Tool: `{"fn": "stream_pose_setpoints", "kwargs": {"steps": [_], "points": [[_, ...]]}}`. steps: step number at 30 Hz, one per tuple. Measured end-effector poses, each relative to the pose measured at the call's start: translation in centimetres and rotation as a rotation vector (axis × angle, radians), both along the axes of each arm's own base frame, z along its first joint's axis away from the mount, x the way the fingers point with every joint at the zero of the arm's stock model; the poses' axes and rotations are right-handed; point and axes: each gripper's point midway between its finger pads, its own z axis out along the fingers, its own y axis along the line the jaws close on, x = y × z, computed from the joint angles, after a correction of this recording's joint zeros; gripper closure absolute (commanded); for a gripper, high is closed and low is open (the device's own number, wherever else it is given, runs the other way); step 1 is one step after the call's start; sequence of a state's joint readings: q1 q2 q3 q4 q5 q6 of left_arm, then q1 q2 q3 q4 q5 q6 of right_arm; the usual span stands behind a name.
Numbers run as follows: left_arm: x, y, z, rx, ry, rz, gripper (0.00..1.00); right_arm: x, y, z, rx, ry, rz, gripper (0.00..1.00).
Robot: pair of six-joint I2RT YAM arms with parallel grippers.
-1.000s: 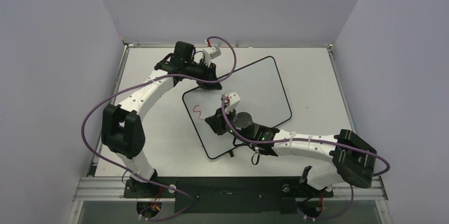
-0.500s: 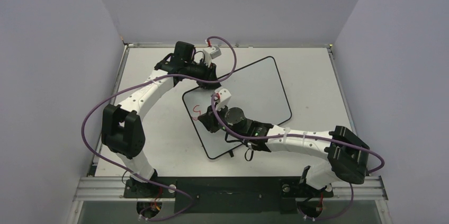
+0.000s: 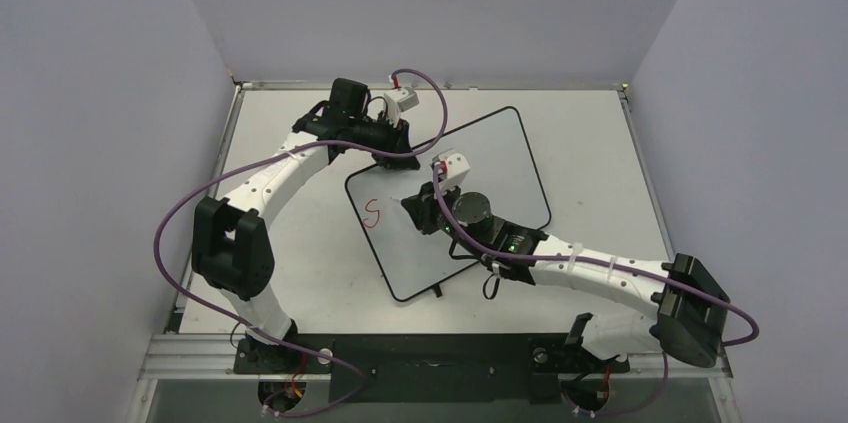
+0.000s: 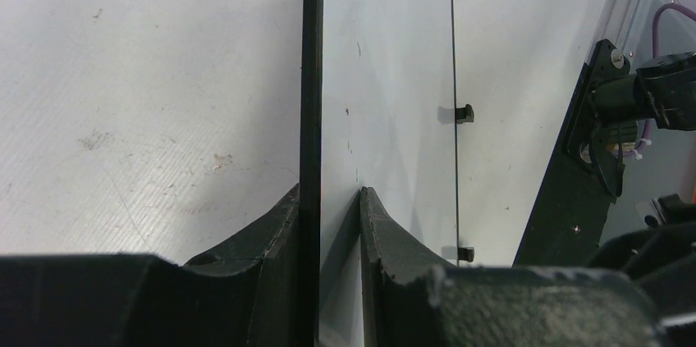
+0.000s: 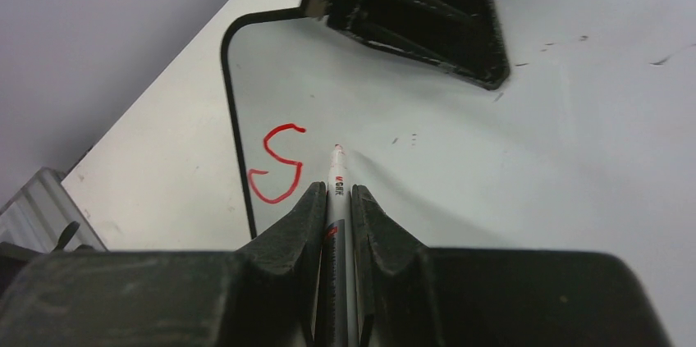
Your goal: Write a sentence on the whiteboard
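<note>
One whiteboard (image 3: pixel 510 158) lies skewed, long axis slanting toward far right.

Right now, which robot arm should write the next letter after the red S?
The right arm. The right gripper pinches the marker, tip pointing at the whiteboard just beside the S. The left gripper is busy clamping the whiteboard's edge and holds no pen.

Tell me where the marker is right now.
In the right wrist view the marker sits clamped in the right gripper, its tip just right of the red S, near a rounded corner of the whiteboard.
</note>
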State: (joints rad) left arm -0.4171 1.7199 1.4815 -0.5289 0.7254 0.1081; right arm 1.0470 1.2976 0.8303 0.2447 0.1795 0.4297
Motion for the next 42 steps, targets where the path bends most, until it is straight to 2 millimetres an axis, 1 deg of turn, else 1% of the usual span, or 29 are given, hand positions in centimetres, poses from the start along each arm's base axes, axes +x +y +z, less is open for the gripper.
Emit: {"fn": "stream_pose_setpoints", "kwargs": {"steps": [3, 7, 14, 24, 34, 42], "points": [[0.0, 0.0, 0.0, 0.000, 0.000, 0.000, 1.00, 1.1, -1.1, -0.2, -0.003, 0.001, -0.035, 1.00], [0.0, 0.0, 0.0, 0.000, 0.000, 0.000, 1.00, 1.8, -1.7, -0.6, -0.014, 0.009, -0.056, 1.00], [0.0, 0.0, 0.0, 0.000, 0.000, 0.000, 1.00, 1.2, -1.0, -1.3, -0.020, 0.030, -0.005, 1.00], [0.0, 0.0, 0.0, 0.002, 0.000, 0.001, 1.00, 0.2, 0.1, -0.8, 0.021, 0.048, 0.061, 1.00], [0.0, 0.0, 0.0, 0.003, -0.001, 0.001, 1.00, 0.7, 1.5, -1.3, 0.021, 0.061, 0.077, 1.00], [0.0, -0.1, 0.0, 0.004, -0.002, 0.001, 1.00, 0.6, 1.6, -1.2, 0.023, 0.057, 0.075, 1.00]]}}
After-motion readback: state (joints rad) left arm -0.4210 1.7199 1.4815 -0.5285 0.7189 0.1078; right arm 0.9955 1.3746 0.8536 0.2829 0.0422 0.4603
